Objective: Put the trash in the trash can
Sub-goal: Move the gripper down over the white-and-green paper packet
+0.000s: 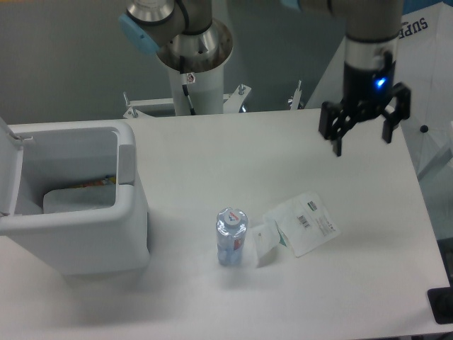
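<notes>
A small clear water bottle (231, 237) with a red-white label and white cap stands upright at the table's middle front. Just right of it lies a flat white pouch (301, 224) with a barcode label. The white trash can (78, 237) sits at the left with its lid (7, 170) swung open; something flat and white lies inside. My gripper (361, 140) hangs open above the table's far right part, well up and right of the pouch, with nothing between its fingers.
The arm's white base column (192, 64) rises behind the table's far edge. A white sloped object stands beyond the right edge (425, 152). A dark object (442, 306) sits at the lower right corner.
</notes>
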You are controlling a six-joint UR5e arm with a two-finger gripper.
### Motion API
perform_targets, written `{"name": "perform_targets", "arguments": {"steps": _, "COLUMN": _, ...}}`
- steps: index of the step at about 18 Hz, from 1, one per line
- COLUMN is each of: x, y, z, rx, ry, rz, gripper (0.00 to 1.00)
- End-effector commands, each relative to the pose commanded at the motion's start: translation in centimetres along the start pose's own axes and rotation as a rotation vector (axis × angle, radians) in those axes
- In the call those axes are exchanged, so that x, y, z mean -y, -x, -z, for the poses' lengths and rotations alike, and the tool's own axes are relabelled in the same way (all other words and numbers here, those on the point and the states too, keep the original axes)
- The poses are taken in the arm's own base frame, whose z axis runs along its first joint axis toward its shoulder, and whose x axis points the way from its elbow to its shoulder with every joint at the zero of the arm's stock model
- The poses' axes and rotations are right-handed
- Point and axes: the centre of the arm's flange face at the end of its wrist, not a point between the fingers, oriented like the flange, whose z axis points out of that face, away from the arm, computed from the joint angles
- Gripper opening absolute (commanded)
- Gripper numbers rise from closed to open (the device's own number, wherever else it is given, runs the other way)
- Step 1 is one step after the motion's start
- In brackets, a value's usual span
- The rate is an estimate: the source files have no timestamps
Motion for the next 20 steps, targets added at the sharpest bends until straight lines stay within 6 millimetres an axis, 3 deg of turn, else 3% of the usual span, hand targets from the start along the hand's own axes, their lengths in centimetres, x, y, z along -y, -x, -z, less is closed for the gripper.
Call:
{"name": "perform_targets", "arguments": {"steps": 4, "x": -1.9, "y": -1.5, "z": -3.1, "rx": -0.018, "ry": 0.023, "rz": -0.016, "gripper": 1.0}}
{"name": "perform_targets", "arguments": {"steps": 7, "x": -2.0, "y": -2.5, "z": -5.8, "rx": -0.04, "ry": 0.062, "rz": -0.034, "gripper": 1.0}}
{"name": "perform_targets", "arguments": {"steps": 12, "x": -2.2, "y": -4.2, "z": -12.8, "rx": -0.101, "ry": 0.166, "rz": -0.189, "gripper": 1.0}}
{"name": "perform_targets", "arguments": {"steps": 18, "x": -2.4, "y": -5.9, "z": -17.7, "rx": -0.133, "ry": 0.199, "rz": -0.284, "gripper": 1.0}}
{"name": "perform_targets", "arguments": {"steps": 20, "x": -2.3, "y": -5.9, "z": -18.1, "rx": -0.126, "ry": 0.188, "rz": -0.291, "gripper": 1.0}}
